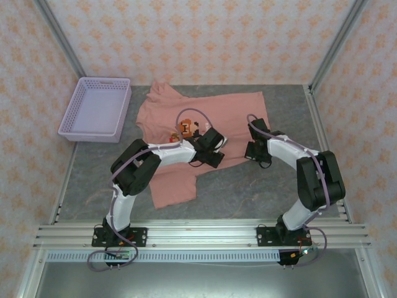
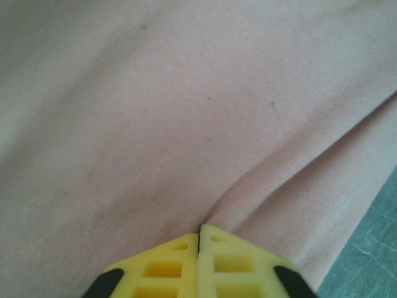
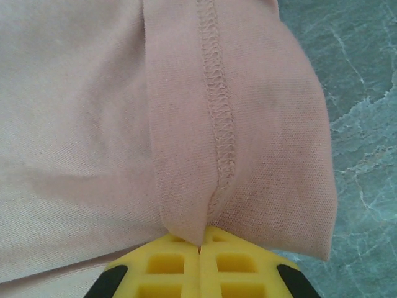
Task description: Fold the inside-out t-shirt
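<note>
Fabric limp, light: salmon-pink cloth t-shirt [image 1: 162, 112] spread from grey table [image 1: 248, 192] far edge; left gripper [image 2: 200, 228] and right gripper [image 3: 200, 241] clamp pinched folds; stitched seam [image 3: 220, 118] likely firmest hold.

A grey-green marbled table [image 1: 248, 192] carries a salmon-pink t-shirt [image 1: 167, 183], spread rumpled across its middle and far side, and a lavender plastic basket [image 1: 93, 133] at the far left corner, just beside the shirt.
</note>
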You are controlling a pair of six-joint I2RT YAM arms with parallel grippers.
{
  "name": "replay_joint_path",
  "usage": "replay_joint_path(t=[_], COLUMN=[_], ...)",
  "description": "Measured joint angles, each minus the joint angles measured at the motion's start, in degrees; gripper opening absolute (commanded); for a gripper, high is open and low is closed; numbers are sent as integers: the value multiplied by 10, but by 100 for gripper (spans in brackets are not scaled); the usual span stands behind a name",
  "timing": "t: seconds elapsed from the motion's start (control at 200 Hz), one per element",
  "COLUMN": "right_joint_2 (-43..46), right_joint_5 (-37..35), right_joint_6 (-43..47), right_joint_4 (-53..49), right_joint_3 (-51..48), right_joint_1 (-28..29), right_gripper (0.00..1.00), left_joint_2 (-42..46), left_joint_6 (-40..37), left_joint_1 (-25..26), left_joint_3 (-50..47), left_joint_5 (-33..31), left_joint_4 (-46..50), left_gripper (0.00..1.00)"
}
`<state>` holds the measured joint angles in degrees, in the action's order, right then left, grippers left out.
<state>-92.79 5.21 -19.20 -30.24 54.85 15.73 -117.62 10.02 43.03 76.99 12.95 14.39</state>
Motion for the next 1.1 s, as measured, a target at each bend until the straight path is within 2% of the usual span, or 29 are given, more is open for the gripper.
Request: replay_joint_path(t=[0.49,0.695,0.966,1.096], right_joint_2=[24,33,56,67], right_joint_5=[2,-44,-95,-110], right_joint_6=[13,19,33,34], right_joint_4=[-39,-61,-85,-89], right_joint_3=[0,0,2,5], right_joint_1=[-36,-88,-99,-130], right_gripper=[6,7,2,1], left_joint_2=[24,30,35,35], left_joint_6=[-1,-1,-1,-1], left_joint_1=[0,-4,-9,-11], left_joint_3=[-56,-64,-70,-71], left_joint_5=[5,10,16,18], left_joint_4=[-58,-59,-58,-59], left_gripper=[0,0,0,0])
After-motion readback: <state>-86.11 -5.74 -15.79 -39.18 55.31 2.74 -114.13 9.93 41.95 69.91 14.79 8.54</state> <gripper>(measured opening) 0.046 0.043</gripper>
